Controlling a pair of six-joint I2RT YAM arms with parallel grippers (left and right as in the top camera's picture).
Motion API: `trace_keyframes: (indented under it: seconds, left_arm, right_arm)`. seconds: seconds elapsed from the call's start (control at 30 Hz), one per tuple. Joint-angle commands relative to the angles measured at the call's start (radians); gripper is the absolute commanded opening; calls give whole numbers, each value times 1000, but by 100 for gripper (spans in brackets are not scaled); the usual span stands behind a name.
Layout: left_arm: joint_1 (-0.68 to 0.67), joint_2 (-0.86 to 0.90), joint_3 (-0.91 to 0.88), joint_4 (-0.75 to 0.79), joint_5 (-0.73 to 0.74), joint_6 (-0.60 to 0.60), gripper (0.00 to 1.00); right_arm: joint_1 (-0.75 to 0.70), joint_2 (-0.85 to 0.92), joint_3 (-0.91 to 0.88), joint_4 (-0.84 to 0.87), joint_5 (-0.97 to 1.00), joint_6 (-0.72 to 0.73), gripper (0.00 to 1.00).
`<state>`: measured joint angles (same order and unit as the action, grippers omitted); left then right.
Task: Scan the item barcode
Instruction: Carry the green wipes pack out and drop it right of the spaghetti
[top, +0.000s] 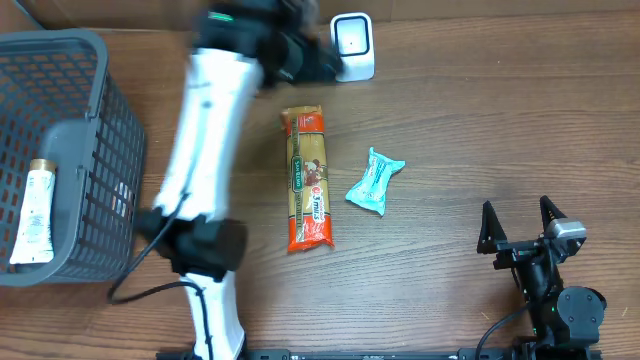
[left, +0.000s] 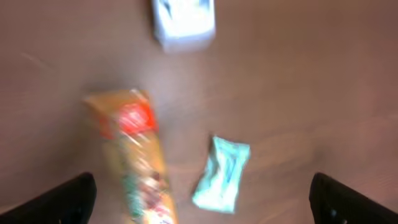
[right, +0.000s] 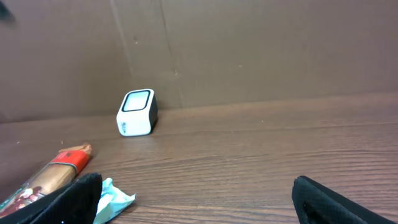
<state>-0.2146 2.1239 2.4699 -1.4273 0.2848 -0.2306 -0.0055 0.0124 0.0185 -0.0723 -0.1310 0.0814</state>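
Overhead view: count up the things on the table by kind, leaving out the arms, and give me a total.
Grey basket: 1
White tube in the basket: 1
Packets: 2, long orange packet, small teal packet
White scanner: 1
Total: 5

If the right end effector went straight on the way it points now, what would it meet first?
Nothing on the table, it seems: the right end effector, open, points across bare table toward the brown back wall. The scanner and teal packet sit left of that line.
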Motion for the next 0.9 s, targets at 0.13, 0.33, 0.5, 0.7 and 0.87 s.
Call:
trace_keyframes:
  seconds: [0.13, 0.33, 0.5, 0.7, 0.87]
  left_arm:
    - [455, -26, 571, -229, -8, 122, 100]
    - [757, -39, 597, -262, -23, 23, 100]
    - [833, -39, 491, -262, -170, 7, 100]
    - [853, -37, 330, -261, -413, -48, 100]
    - [901, -31, 160, -223, -464, -12, 100]
  right_arm:
    - [5, -10, -11, 3, -1, -1, 100]
    - [5, -10, -11, 3, -1, -1, 100]
    - [5, -10, -11, 3, -1, -1, 100]
    - [5, -10, -11, 3, -1, -1, 100]
    - [5, -10, -11, 3, -1, -1, 100]
